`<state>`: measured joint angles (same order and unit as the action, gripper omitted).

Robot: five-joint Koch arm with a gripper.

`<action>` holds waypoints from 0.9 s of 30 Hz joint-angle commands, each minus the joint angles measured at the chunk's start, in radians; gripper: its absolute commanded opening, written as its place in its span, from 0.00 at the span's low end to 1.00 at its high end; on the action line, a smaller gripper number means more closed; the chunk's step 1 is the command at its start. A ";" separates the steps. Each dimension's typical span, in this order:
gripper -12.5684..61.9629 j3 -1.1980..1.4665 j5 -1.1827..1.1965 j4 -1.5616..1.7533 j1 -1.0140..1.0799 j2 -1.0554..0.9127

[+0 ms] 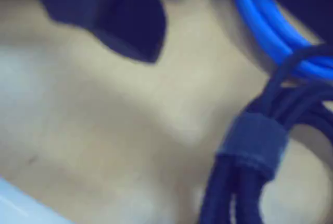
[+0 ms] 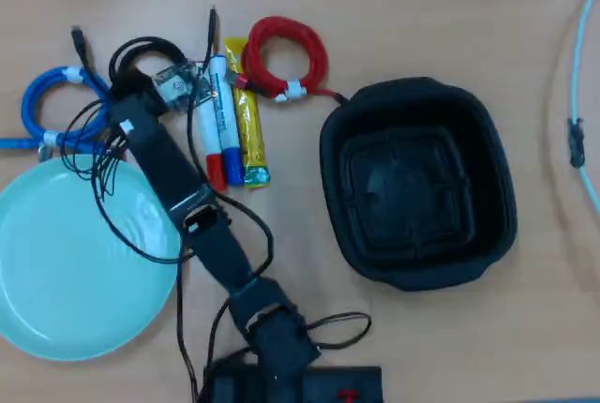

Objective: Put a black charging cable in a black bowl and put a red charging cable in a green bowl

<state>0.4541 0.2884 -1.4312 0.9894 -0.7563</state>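
Black charging cable [image 2: 141, 52] lay coiled on surface [image 2: 422, 9] under arm's head, near blue coil [image 2: 47, 108]; we judged task barely begun. Red charging cable [image 2: 286, 56] lay untouched just beside black bowl [image 2: 487, 141]. We saw both black bowl and green bowl [image 2: 56, 272] empty. Fingers [image 1: 151, 52]: they were spread wide, only one dark tip showed.

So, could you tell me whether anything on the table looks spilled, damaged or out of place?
Nothing stands out. The black bowl and green bowl sit upright and empty; the red cable is neatly coiled.
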 commanded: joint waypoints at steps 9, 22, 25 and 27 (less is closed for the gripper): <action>0.85 -0.103 0.002 0.201 0.028 0.107; 0.60 -0.100 -0.006 0.198 0.066 0.143; 0.36 -0.098 -0.011 0.193 0.077 0.146; 0.24 -0.101 -0.026 0.195 0.078 0.153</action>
<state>0.4464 0.2884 -1.2594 1.0538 -0.6013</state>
